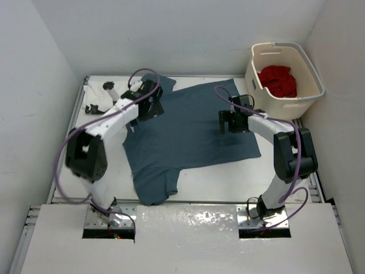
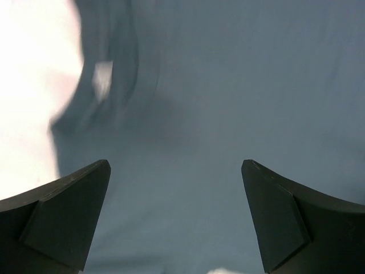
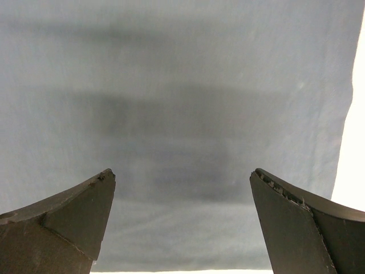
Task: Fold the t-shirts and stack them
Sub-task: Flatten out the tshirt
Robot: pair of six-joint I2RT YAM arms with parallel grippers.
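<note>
The blue-grey t-shirt [image 1: 194,131] lay spread mostly flat in the middle of the white table [image 1: 217,182], and everything else is placed against it. One short sleeve [image 1: 157,185] stuck out from its near left corner, toward the arm bases. Its far left corner was rumpled into folds [image 2: 114,85], as the left wrist view showed, with the bare table bright just beyond that edge.

The left gripper [image 1: 149,103] hung over the shirt's far left part. In its own camera the left gripper [image 2: 175,165] had both dark fingers [image 2: 68,211] spread wide apart, with nothing between them but the cloth lying below.

The right gripper [image 1: 229,121] hung over the shirt's right side, close to its right edge. From the wrist, the right gripper [image 3: 182,171] also stood with its fingers [image 3: 296,222] well apart, gripping nothing. Smooth cloth filled the view beneath it, and the shirt's straight edges showed along the right and bottom of that view.

Off the shirt's far left corner, a white t-shirt [image 1: 97,96] sat crumpled on the table, with dark marks on it that were too small to make out.

Beyond the shirt's far right corner stood the cream plastic laundry basket [image 1: 311,74], apart from the cloth. The red t-shirt [image 1: 279,80] lay bunched inside it.
</note>
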